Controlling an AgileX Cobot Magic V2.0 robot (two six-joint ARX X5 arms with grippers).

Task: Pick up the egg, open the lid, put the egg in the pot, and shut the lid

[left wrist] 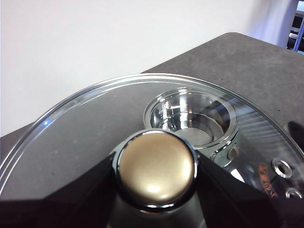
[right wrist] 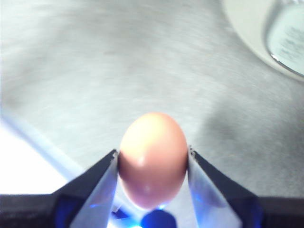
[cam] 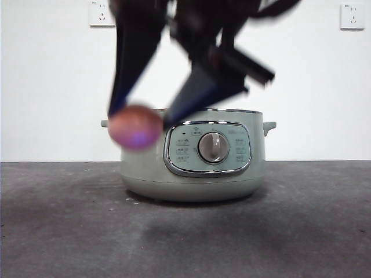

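My right gripper [cam: 138,119] is shut on the reddish-brown egg [cam: 136,128], holding it in the air at the pot's front left, about level with its rim. The egg sits between the two jaws in the right wrist view [right wrist: 153,159]. The sage-green pot [cam: 194,174] stands on the table with no lid on it. My left gripper [left wrist: 156,190] is shut on the knob [left wrist: 156,168] of the glass lid [left wrist: 80,137] and holds it high. The pot's shiny inside [left wrist: 190,116] shows through the glass, far below. The lid does not show in the front view.
The grey table [cam: 69,231] stretches in front of and beside the pot. A white wall with two sockets [cam: 102,13] stands behind. The pot's edge and panel [right wrist: 289,38] show in a corner of the right wrist view. The control dial [cam: 213,147] faces the front camera.
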